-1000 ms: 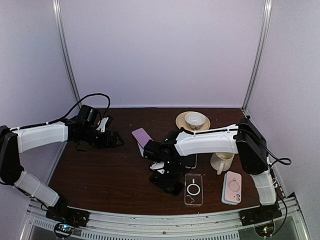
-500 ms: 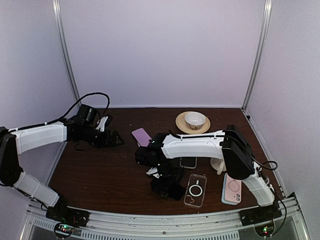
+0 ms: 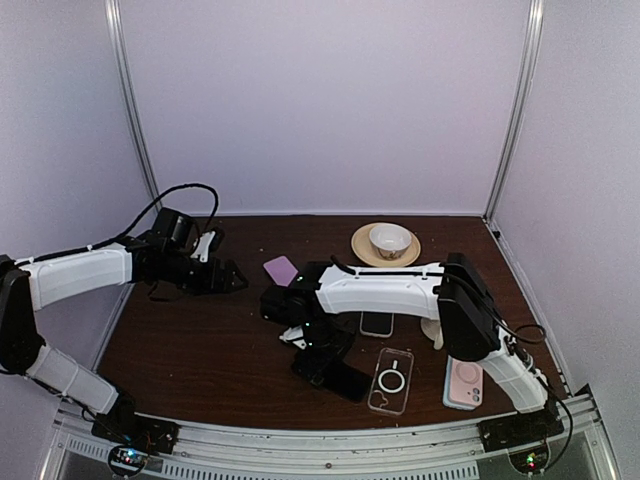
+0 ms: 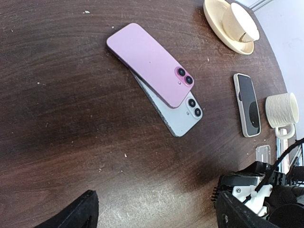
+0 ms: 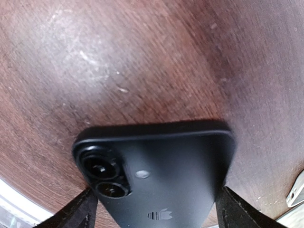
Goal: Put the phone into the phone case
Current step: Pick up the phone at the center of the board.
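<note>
The black phone (image 3: 338, 380) is held back-up in my right gripper near the table's front edge, its camera bump (image 5: 102, 178) showing in the right wrist view. My right gripper (image 5: 159, 209) holds the phone, a finger on either side of it; from above it (image 3: 318, 350) sits over the phone's left end. The clear phone case (image 3: 390, 380) with a white ring lies just right of the phone, apart from it. My left gripper (image 4: 156, 213) is open over bare wood, far left (image 3: 230, 278).
A purple phone (image 4: 147, 61) lies across a silver one (image 4: 183, 114) mid-table. A dark-screened phone (image 3: 377, 323), a white mug (image 3: 440, 325), a cup on a saucer (image 3: 388, 240) and a pink cased phone (image 3: 463, 383) stand to the right.
The right arm has swung left, dragging the black phone a little away from the clear case, and its jaws still grip the phone. The left arm has stayed put.
</note>
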Controlling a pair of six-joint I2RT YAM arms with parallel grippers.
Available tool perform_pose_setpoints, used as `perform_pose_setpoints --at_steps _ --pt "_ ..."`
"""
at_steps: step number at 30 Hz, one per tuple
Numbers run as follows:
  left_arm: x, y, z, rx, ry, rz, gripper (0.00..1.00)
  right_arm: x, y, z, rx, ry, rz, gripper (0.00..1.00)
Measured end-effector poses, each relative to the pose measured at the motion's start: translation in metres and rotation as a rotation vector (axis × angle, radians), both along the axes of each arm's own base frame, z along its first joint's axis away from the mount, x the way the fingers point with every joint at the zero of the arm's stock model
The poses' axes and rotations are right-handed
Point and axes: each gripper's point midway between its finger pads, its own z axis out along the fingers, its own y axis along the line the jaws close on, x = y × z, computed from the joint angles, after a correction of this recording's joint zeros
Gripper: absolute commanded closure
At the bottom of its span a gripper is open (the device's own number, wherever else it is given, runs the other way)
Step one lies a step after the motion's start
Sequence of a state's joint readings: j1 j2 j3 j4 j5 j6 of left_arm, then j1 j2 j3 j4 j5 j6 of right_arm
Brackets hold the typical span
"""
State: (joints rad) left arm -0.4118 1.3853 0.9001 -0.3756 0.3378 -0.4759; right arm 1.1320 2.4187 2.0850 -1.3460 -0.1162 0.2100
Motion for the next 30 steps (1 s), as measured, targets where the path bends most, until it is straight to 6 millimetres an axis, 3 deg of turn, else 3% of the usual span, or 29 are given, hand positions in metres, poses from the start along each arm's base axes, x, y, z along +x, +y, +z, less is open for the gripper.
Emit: perform_pose_setpoints --at_steps 8,15,18,21,24,30 --pt "0.000 0.000 0.002 -0.002 -0.005 0.001 0.11 0.001 0.000 0.000 0.011 -0.009 0.005 0.44" --pt "0.000 0.001 0.008 0.000 -0.029 -0.007 0.11 0.004 0.004 0.003 0.051 -0.036 0.027 0.51" --pt "-0.001 0.001 0.017 -0.005 -0.060 -0.015 0.14 0.011 0.009 0.014 0.116 -0.077 0.019 0.56" --pt "-0.004 0.001 0.035 -0.009 -0.130 -0.043 0.14 0.022 0.017 0.040 0.219 -0.139 -0.017 0.58" --pt "-0.014 -0.008 0.068 -0.006 -0.271 -0.111 0.14 0.041 0.026 0.088 0.362 -0.245 -0.077 0.60" --pt "-0.062 -0.056 0.141 -0.091 -0.606 -0.348 0.10 0.084 0.035 0.215 0.691 -0.526 -0.244 0.64"
